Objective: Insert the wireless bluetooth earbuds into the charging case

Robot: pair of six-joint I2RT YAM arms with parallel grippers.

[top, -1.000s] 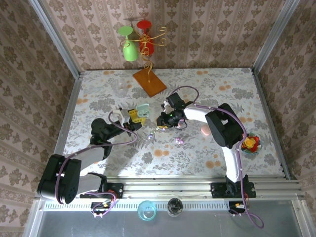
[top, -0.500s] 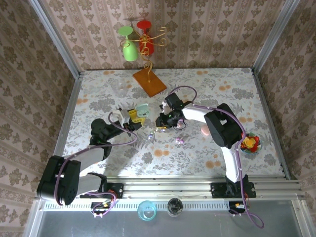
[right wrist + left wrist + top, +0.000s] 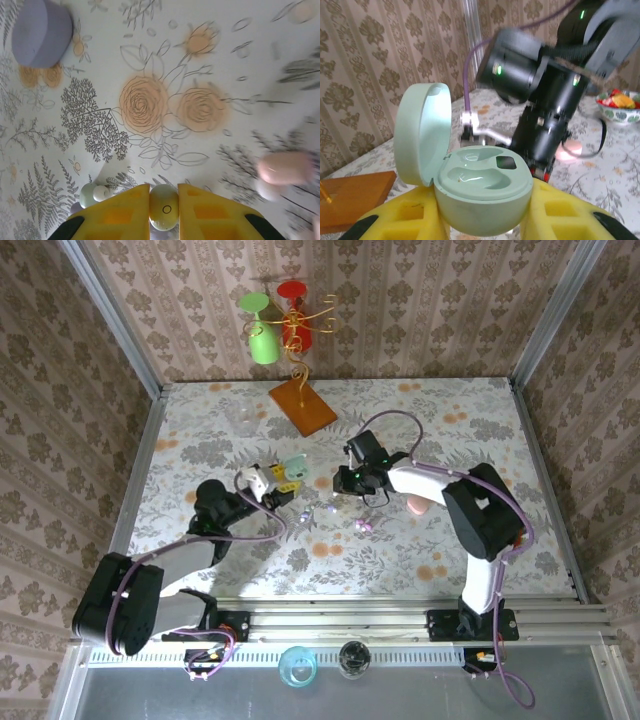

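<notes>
Reaching inward, left tool (image 3: 270,481) clamps open charging case (image 3: 481,192); right tool (image 3: 164,192) pinches earbud (image 3: 164,207).

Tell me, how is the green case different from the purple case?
The green case has its lid open; the purple case looks shut. The green case sits clamped in the left pincer; the purple case lies on the table. Both are smooth and rounded.

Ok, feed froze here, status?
Left gripper shut on open mint case. Right gripper shut on one pale earbud. Case empty. Nothing seen between them.
</notes>
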